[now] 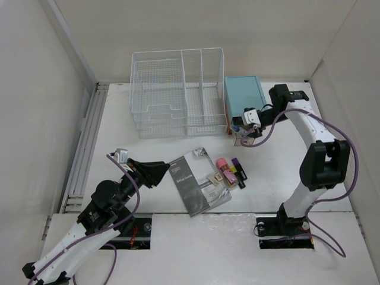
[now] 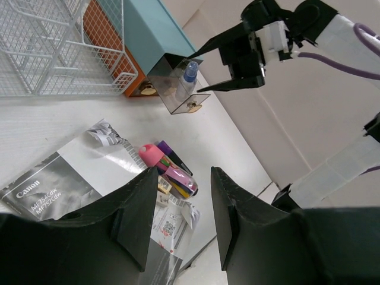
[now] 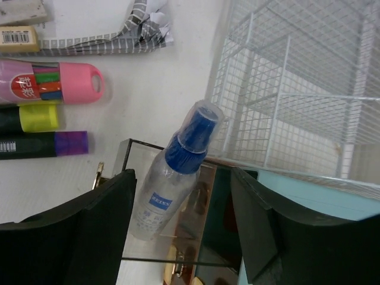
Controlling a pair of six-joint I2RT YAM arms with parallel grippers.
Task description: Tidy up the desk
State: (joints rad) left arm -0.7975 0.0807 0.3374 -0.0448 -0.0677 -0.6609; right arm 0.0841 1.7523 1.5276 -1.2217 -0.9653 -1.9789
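The white desk (image 1: 148,151) carries a Canon booklet (image 1: 196,185) with a pink marker pack (image 1: 224,169) and dark highlighters (image 1: 238,173) beside it. My left gripper (image 1: 163,173) hovers at the booklet's left edge, open with nothing between its fingers (image 2: 184,178). A clear drawer (image 1: 240,138) is pulled out of the teal box (image 1: 243,95). A blue-capped spray bottle (image 3: 172,172) leans inside that drawer. My right gripper (image 1: 244,140) hangs just above the drawer, open, its jaws on either side of the bottle without touching it (image 3: 183,178).
A white wire-mesh rack (image 1: 178,95) stands at the back, left of the teal box. The box's orange side faces the rack. An eraser (image 3: 18,38) lies by the booklet's crumpled corner. Cutouts at the near edge hold the arm bases.
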